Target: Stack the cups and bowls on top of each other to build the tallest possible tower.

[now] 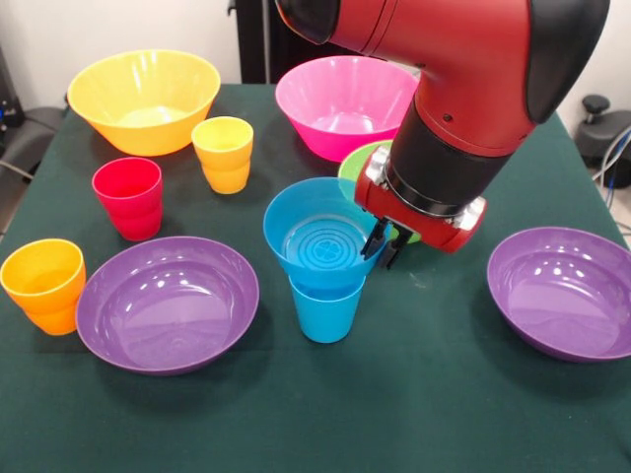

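front view is showing a dark green cloth-covered table (414, 414) filling most of the frame, its nearest stretch lying bare. working back from there, two wide shallow glossy purple plastic bowls are sitting upright, one at the left (168, 304) and one at the right edge (564, 292). just beside the left purple bowl, a small orange stepped plastic cup (44, 284) is standing upright. between the purple bowls, a small blue plastic cup (327, 308) is standing upright with a small glossy blue bowl (317, 235) sitting upright in its mouth, the start of the tower. the red and black arm's gripper (385, 243) is hanging right at this blue bowl's right rim; its dark fingers are sitting close together, and whether they are pinching the rim cannot be told. further back, a red stepped plastic cup (128, 197) and a yellow stepped plastic cup (224, 154) are standing apart on the cloth. a lime green bowl (357, 166) is peeking out behind the arm. farthest, a large deep orange-yellow bowl (144, 101) and a large pink bowl (340, 104) are sitting near the far edge. beyond the table, a pale wall (118, 30) and dark equipment are showing.
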